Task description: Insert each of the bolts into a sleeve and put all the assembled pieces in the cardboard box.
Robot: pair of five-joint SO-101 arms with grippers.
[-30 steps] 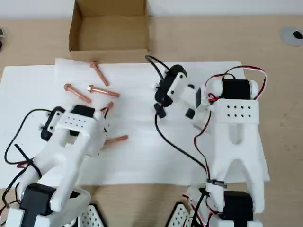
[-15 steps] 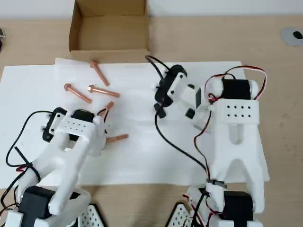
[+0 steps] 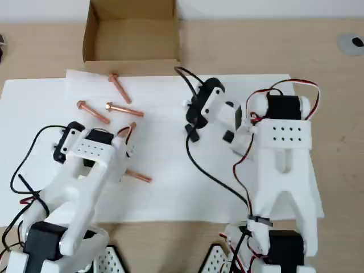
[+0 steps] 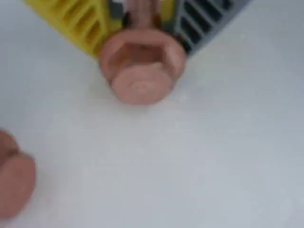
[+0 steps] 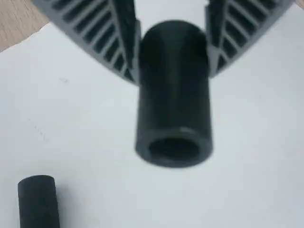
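Bolt (image 4: 141, 66), clamped by its shank in the left hand (image 4: 142, 14) with the hexagonal head exposed, is held well apart from the sleeve (image 5: 173, 109), itself clamped in the right hand (image 5: 173, 42) farther right, bore end free.

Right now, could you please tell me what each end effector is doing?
Left end effector: closed on a copper bolt.
Right end effector: closed on a black sleeve.

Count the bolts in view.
5. Three loose bolts on the white sheet: far bolt, left bolt, middle bolt. A fourth bolt peeks beside the left arm; the left tool holds the fifth bolt. The arm may hide more.
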